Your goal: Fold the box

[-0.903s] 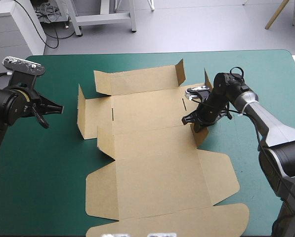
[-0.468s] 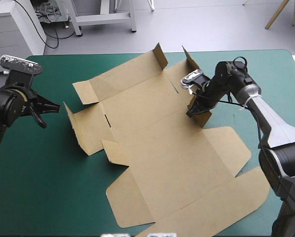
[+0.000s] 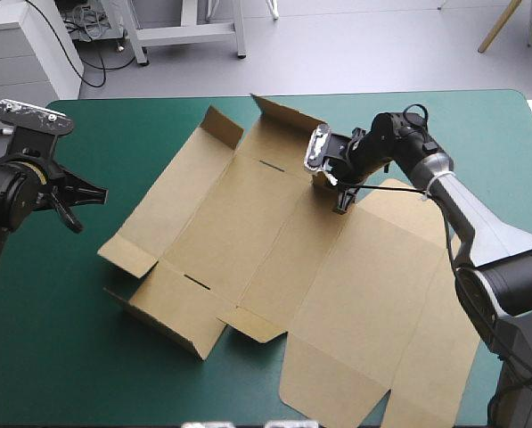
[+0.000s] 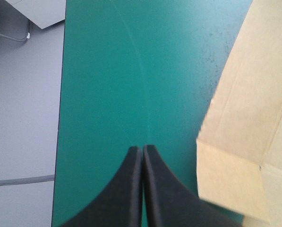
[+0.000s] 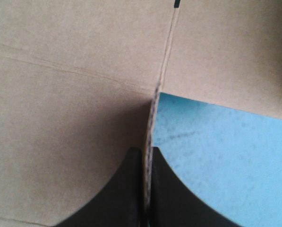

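Note:
The brown box [image 3: 248,232] is a cut sheet lying flat and slantwise across the table, with short flaps raised at its left and far ends. My right gripper [image 3: 335,185] is over the sheet's far right part, shut on an upright flap of the box. In the right wrist view the board's edge [image 5: 152,118] stands between the shut fingers of the right gripper [image 5: 148,153], with brown panels [image 5: 74,71] ahead. My left gripper [image 3: 89,198] is shut and holds nothing, apart from the box near the table's left edge. Its closed tips [image 4: 143,150] hover over the cover beside a box corner [image 4: 235,165].
The box's wide lid end [image 3: 399,357] reaches the table's front right edge. Bare teal-green cover [image 3: 52,312] lies to the left and front left of the sheet, and more [image 3: 497,134] at the far right corner.
The right gripper, still shut on the flap, has swung the whole sheet counter-clockwise and shifted a little left and farther back. The left gripper has stayed in place.

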Robot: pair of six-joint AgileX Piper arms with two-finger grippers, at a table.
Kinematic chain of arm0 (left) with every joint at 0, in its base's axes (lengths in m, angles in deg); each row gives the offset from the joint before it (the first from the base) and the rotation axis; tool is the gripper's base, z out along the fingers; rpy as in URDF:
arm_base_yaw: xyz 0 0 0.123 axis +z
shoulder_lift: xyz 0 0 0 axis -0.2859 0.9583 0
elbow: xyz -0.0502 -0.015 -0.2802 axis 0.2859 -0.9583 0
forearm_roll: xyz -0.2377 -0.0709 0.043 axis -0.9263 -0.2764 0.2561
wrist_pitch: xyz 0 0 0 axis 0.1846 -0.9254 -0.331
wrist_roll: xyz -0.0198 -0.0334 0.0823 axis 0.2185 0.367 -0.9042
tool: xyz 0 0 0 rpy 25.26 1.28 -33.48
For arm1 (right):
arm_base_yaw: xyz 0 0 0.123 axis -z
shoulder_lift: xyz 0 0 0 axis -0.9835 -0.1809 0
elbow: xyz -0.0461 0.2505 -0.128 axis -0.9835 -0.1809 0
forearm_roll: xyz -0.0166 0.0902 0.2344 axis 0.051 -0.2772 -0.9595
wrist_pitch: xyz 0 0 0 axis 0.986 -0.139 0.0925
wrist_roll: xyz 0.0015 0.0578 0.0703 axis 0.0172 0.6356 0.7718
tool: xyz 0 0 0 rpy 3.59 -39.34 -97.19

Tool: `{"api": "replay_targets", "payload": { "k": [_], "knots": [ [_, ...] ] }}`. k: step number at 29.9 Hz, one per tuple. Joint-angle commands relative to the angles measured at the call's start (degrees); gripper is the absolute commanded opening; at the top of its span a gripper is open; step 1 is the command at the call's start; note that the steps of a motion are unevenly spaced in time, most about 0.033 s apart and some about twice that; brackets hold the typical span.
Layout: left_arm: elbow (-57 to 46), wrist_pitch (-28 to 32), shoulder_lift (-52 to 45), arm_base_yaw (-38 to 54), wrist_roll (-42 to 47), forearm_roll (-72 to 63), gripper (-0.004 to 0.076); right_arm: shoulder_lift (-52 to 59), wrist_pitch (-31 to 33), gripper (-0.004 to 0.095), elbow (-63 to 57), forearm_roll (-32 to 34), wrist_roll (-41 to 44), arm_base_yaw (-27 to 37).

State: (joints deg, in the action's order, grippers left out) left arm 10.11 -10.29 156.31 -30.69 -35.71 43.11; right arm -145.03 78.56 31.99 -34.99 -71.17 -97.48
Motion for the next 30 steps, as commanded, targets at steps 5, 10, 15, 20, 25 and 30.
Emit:
{"api": "replay_targets", "payload": {
  "k": [5, 10, 15, 20, 25, 30],
  "knots": [
    [1.52, 1.85, -1.30, 0.07, 0.63, 1.12, -0.0010, -0.36, -4.10, -0.0020, 5.33, -2.01, -11.35, -5.43],
    [1.52, 1.85, -1.30, 0.07, 0.63, 0.87, -0.0010, -1.47, -7.29, -0.0020, 5.85, -2.39, -16.91, -10.07],
    [1.52, 1.96, -1.30, 0.07, 0.63, 0.63, -0.0010, -2.08, -9.20, -0.0020, 5.85, -2.67, -24.45, -13.73],
    [1.52, 1.96, -1.30, 0.07, 0.63, 0.51, -0.0010, -2.96, -12.20, -0.0020, 5.85, -3.38, -25.20, -15.20],
    [1.52, 1.96, -1.30, 0.07, 0.63, 0.51, -0.0010, -3.56, -12.79, 0.0000, 5.85, -3.36, -25.20, -15.20],
    [1.52, 1.96, -1.30, 0.07, 0.63, 0.51, -0.0010, -3.56, -15.54, 0.0230, 5.85, -0.48, -19.45, -15.20]
  ]
}}
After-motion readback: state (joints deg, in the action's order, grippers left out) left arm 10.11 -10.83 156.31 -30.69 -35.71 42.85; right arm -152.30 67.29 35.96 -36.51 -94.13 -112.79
